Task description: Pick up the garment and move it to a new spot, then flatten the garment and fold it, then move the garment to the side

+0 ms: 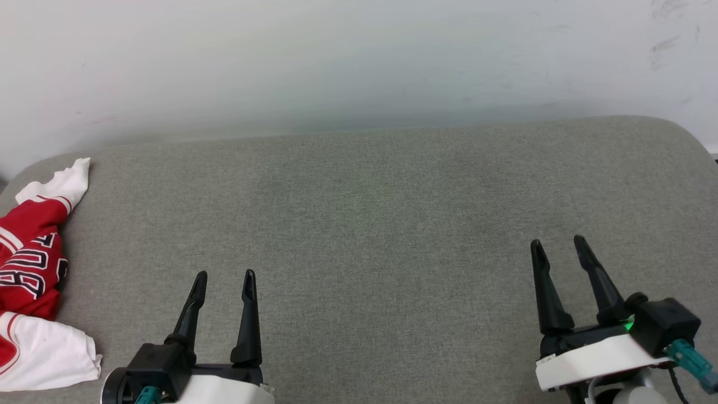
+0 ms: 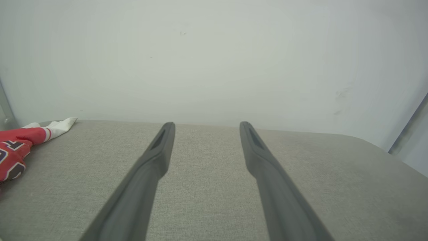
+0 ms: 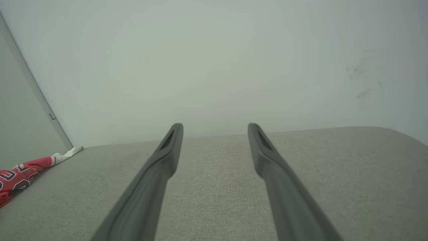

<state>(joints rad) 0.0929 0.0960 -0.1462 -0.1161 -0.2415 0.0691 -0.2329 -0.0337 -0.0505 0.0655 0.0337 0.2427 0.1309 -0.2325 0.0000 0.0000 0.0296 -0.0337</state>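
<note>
Left pincer (image 1: 225, 275) and right pincer (image 1: 558, 242), both tapered, apart, over woven grey cushion (image 1: 364, 224); crumpled red-and-white garment (image 1: 31, 264) leftward.

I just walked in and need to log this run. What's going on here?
Nothing is being handled at this moment. The red and white shirt lies bunched up at the left edge of the grey cushion. The left end effector and the right end effector are both open and empty over the cushion, well apart from the shirt.
</note>
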